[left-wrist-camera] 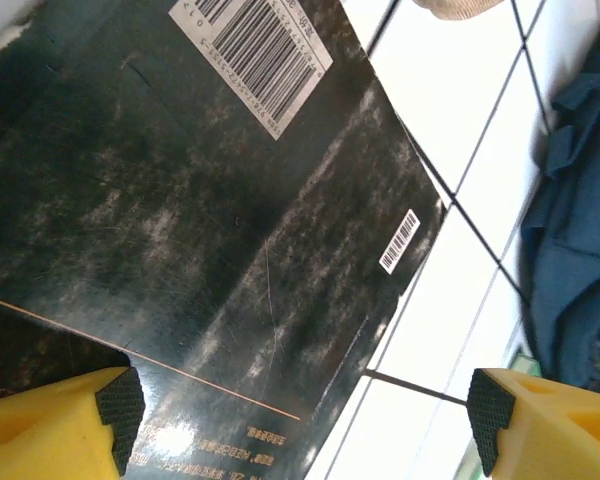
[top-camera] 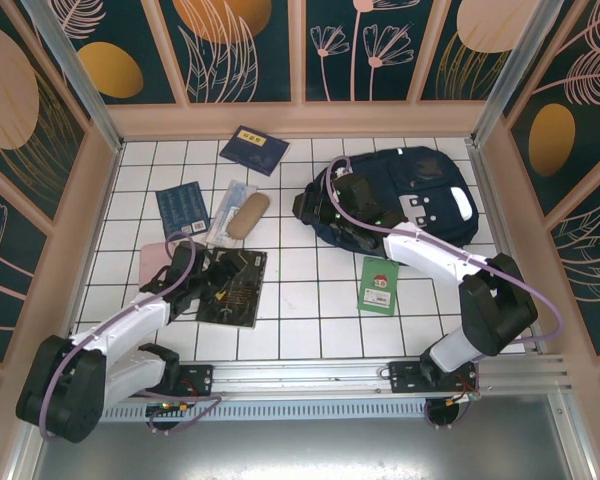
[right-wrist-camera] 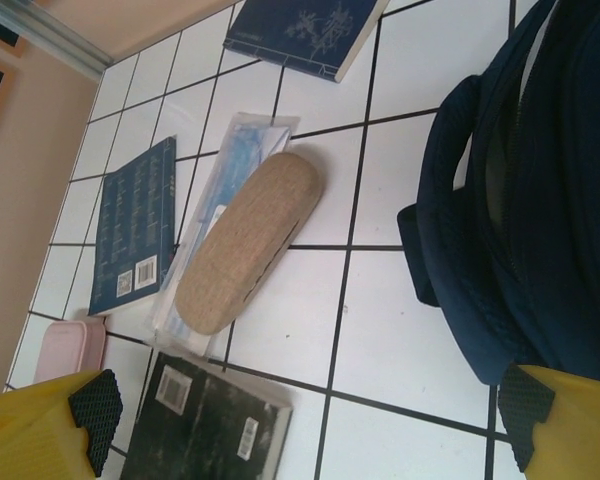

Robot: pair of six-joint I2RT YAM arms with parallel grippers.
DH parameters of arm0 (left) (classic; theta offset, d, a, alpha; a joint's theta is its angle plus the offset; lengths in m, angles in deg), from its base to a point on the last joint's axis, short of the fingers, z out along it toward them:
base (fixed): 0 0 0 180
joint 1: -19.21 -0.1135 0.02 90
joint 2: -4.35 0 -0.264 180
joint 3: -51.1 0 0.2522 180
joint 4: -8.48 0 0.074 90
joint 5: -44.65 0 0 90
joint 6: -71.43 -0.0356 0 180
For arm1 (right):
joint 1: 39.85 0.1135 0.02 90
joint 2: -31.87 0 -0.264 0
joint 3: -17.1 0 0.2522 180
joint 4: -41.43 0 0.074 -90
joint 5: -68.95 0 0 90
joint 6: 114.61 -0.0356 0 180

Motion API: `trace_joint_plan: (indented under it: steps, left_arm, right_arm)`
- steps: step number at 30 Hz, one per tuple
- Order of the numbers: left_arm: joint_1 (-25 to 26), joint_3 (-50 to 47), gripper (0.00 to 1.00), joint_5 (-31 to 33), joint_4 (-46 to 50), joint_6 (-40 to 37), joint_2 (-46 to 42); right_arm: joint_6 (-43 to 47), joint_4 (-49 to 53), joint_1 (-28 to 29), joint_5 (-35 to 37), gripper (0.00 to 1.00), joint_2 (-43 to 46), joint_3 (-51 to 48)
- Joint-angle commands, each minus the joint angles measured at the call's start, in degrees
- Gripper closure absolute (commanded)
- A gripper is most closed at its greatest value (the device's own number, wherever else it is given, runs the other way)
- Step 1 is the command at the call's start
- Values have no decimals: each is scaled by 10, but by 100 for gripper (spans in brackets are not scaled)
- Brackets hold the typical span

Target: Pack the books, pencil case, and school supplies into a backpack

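Observation:
The large black book (top-camera: 238,292) lies on the white tiles at the front left. My left gripper (top-camera: 218,275) hovers open just above it, and its cover (left-wrist-camera: 210,200) lies under my left gripper (left-wrist-camera: 300,410). The navy backpack (top-camera: 410,200) lies at the back right. My right gripper (top-camera: 315,205) hangs open at its left edge, beside the dark fabric (right-wrist-camera: 540,200), nothing between its fingers (right-wrist-camera: 100,405). A tan oblong pencil case (top-camera: 248,215) rests on the clear packet (top-camera: 226,212) of school supplies. Other books: a navy one (top-camera: 183,208), a yellow-labelled navy one (top-camera: 253,150), a green booklet (top-camera: 378,286).
A small pink box (top-camera: 158,262) lies left of the black book, under my left arm. Wooden walls close in the tiled table on the left, right and back. Bare tiles (top-camera: 300,290) lie between the black book and the green booklet.

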Motion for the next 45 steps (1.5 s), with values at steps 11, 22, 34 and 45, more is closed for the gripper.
trace_joint_plan:
  steps: [11, 22, 34, 45]
  left_arm:
    - [60, 134, 12, 72, 5, -6, 76]
    - [5, 120, 14, 131, 186, -157, 20]
    - [-1, 42, 22, 95, 153, -179, 25]
    - [-1, -8, 39, -48, -16, -141, 31]
  right_arm:
    - [-31, 69, 67, -45, 10, -112, 46]
    - [-62, 38, 112, -103, 59, -163, 30]
    - [-62, 35, 123, -158, 64, -227, 40]
    - [-50, 24, 129, -194, 78, -255, 54]
